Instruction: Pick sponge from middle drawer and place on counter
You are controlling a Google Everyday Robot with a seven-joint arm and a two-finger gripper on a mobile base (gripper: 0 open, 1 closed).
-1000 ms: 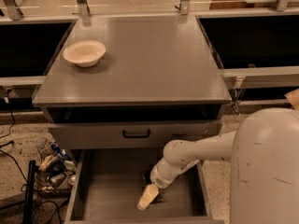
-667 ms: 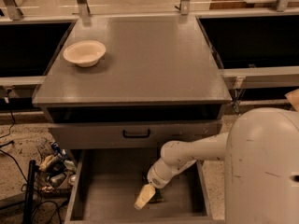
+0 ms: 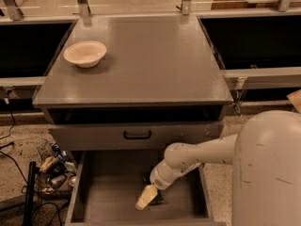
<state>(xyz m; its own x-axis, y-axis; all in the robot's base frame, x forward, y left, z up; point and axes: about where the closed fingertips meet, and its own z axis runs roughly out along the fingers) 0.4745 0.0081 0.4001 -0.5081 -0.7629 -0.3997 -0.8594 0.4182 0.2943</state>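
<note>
Ok, gripper (image 3: 146, 197) is low inside the open middle drawer (image 3: 113, 192), right of centre, near the front edge, pointing down-left. Whether it's apart or together: can't tell from this view. A dark green patch just beside it on the right looks like the sponge (image 3: 159, 199), lying on the drawer floor and mostly hidden by the gripper; contact w/ gripper unclear. White arm (image 3: 197, 154) reaches in from the robot body (image 3: 268, 173) at lower right. Above the drawer is a closed drawer front (image 3: 89, 136) w/ black handle (image 3: 137, 135). Grey table (image 3: 155, 55) on top carries a cream bowl (image 3: 85, 53) near its back-left corner. Cables & clutter (image 3: 54, 171) on the floor, left of the cabinet.
</note>
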